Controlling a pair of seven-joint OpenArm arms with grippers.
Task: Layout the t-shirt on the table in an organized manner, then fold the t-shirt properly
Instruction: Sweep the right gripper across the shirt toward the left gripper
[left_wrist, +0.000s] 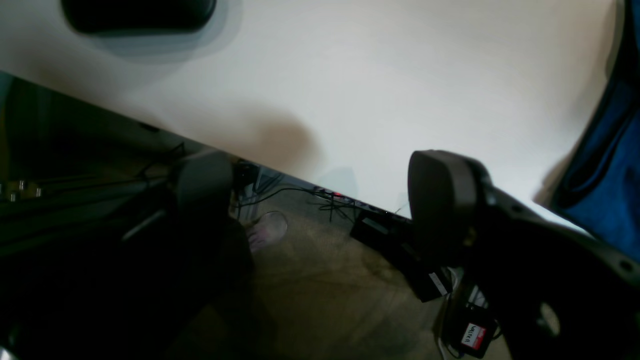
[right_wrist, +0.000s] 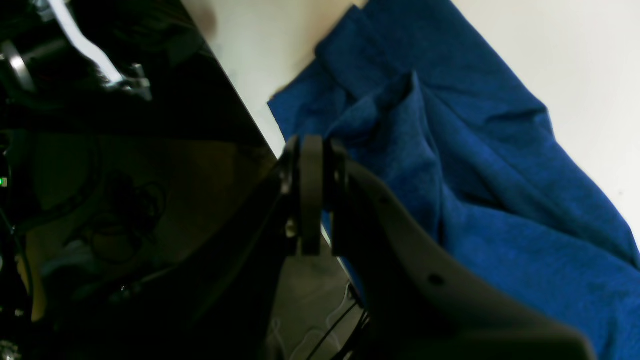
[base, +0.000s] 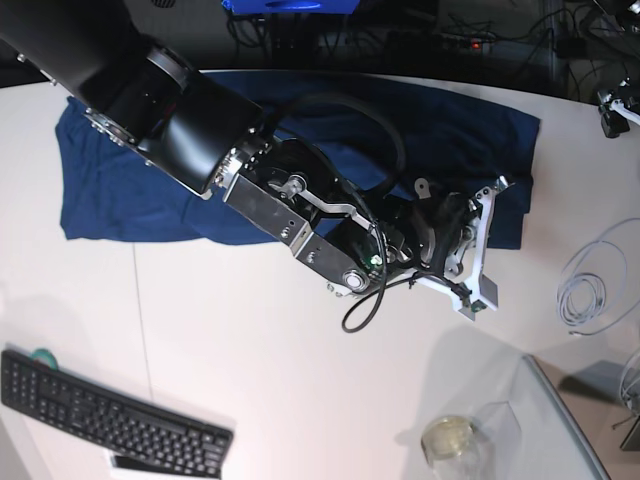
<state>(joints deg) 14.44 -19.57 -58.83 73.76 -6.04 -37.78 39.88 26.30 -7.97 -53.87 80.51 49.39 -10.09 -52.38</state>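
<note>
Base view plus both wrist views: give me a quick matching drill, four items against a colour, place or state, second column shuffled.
Items:
1. t-shirt
2. keyboard
3. left gripper
4. right gripper

Descriptions:
A. black, in the bottom-left corner of the base view
B. jaws shut
C. dark blue, lying wrinkled along the far side
D. jaws wide apart, nothing between them

Pairs: 1-C, 2-A, 3-D, 4-B
</note>
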